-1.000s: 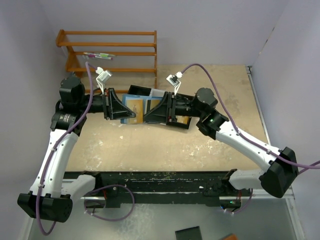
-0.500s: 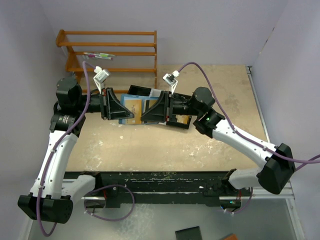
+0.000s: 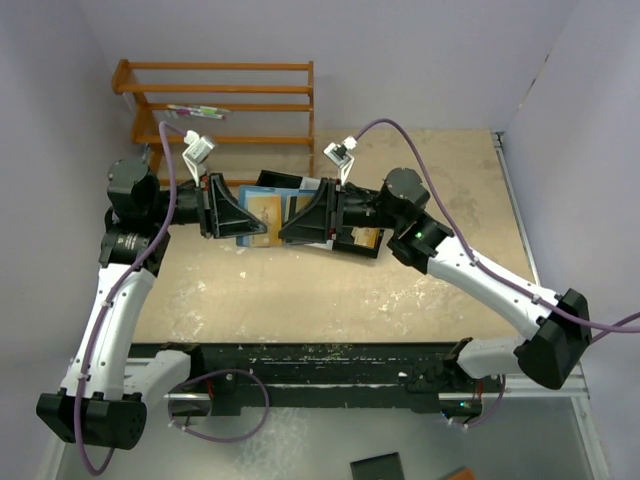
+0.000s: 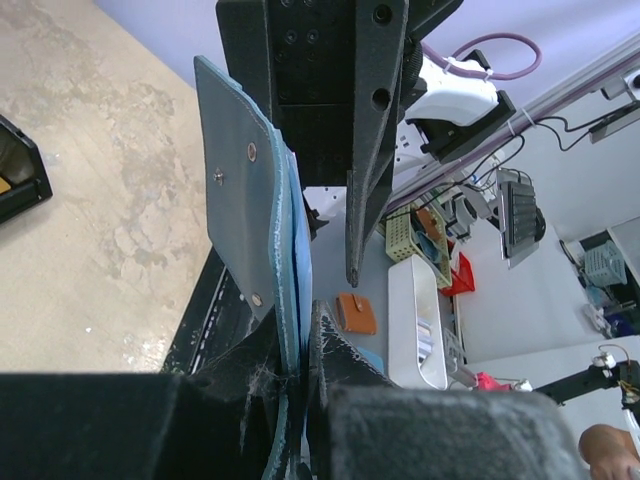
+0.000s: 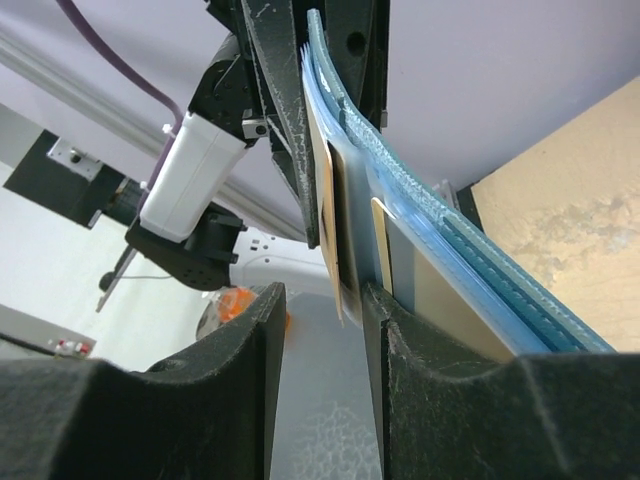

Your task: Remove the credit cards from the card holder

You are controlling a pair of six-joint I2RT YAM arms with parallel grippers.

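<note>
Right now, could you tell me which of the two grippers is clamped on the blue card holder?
The left gripper: its fingers pinch the card holder at its edge, while the right gripper has its jaws standing apart around a tan card.

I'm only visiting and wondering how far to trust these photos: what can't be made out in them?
- Number of cards in the flat blue folding card holder: both wrist views see it edge-on. Overhead, the left hand and right hand cover it.
- Whether the right hand is pinching the gold-tan plastic card: right wrist view, one finger hides the contact.
- Contents of the black tray: overhead, the right arm covers it.
</note>
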